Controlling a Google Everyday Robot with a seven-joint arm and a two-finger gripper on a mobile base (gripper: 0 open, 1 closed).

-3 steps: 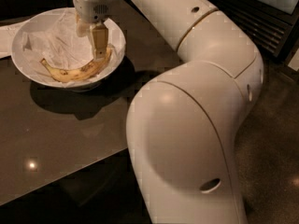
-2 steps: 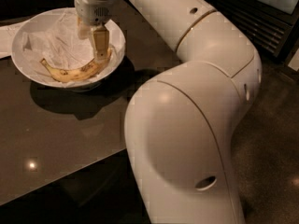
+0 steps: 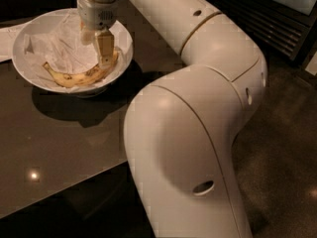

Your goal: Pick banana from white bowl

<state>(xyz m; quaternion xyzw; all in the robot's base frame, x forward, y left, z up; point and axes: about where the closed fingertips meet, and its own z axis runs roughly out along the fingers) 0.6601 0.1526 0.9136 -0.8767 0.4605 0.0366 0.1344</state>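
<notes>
The banana (image 3: 74,77), yellow with brown speckles, lies curved along the near inner wall of the white bowl (image 3: 22,58), on crinkled white paper (image 3: 59,43). The bowl stands at the back left of the dark table. My gripper (image 3: 101,53) hangs straight down from the wrist (image 3: 97,11) inside the bowl. It is over the banana's right end, with its tip right at the fruit. I cannot tell whether it touches the banana.
A flat white sheet (image 3: 5,41) lies beside the bowl at the left edge. My big white arm (image 3: 198,108) fills the middle and right of the view. The glossy table's front edge (image 3: 64,195) runs across the lower left. Dark slatted furniture (image 3: 277,29) stands at the back right.
The gripper has come down slightly toward the banana's right end. The bowl and banana have not moved.
</notes>
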